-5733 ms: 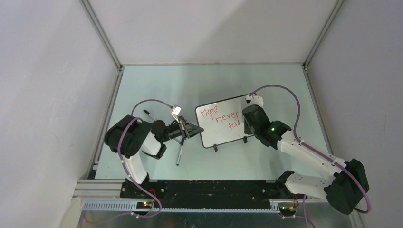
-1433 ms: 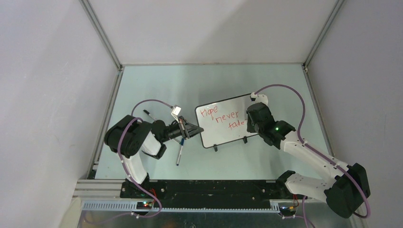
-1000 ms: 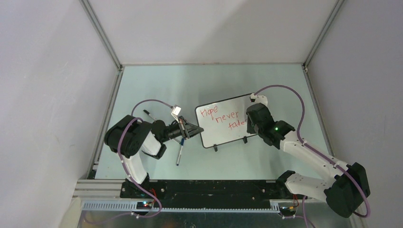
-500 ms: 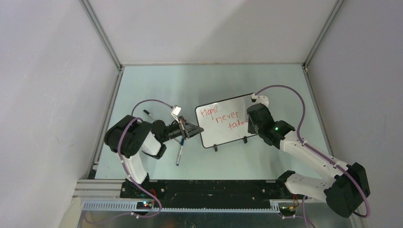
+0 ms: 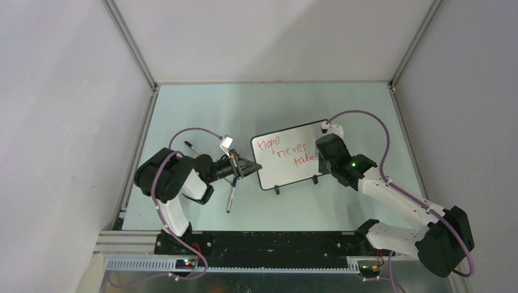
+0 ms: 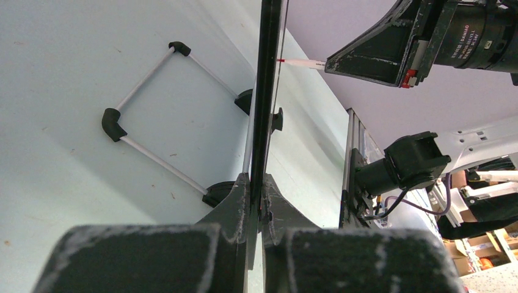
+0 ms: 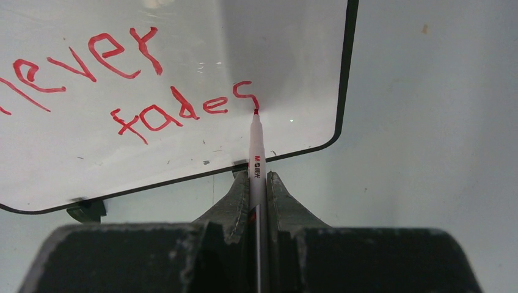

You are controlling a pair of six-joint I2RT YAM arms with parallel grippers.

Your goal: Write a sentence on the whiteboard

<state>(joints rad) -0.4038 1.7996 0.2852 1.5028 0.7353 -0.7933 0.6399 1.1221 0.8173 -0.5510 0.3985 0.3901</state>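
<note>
The whiteboard (image 5: 287, 175) stands tilted at mid-table, seen edge-on in the left wrist view (image 6: 267, 91) and face-on in the right wrist view (image 7: 275, 49). My left gripper (image 5: 251, 166) (image 6: 258, 190) is shut on its left edge. The sentence (image 5: 284, 152) runs in red stepped lines; "never" and "fades" (image 7: 174, 113) show up close. My right gripper (image 5: 318, 160) (image 7: 257, 178) is shut on a white marker (image 7: 256, 146) (image 6: 299, 62). The marker's red tip touches the board at the final "s", near the lower right corner.
Two loose pens lie on the table left of the board, one (image 5: 230, 196) under the left arm and one (image 5: 192, 148) farther back. The board's wire stand (image 6: 153, 110) rests on the table behind it. Its black feet (image 5: 277, 190) sit at the near edge.
My right gripper has crept slightly right along the lowest line with the marker, and the last red word has grown by a letter. The left gripper and the board have stayed put.
</note>
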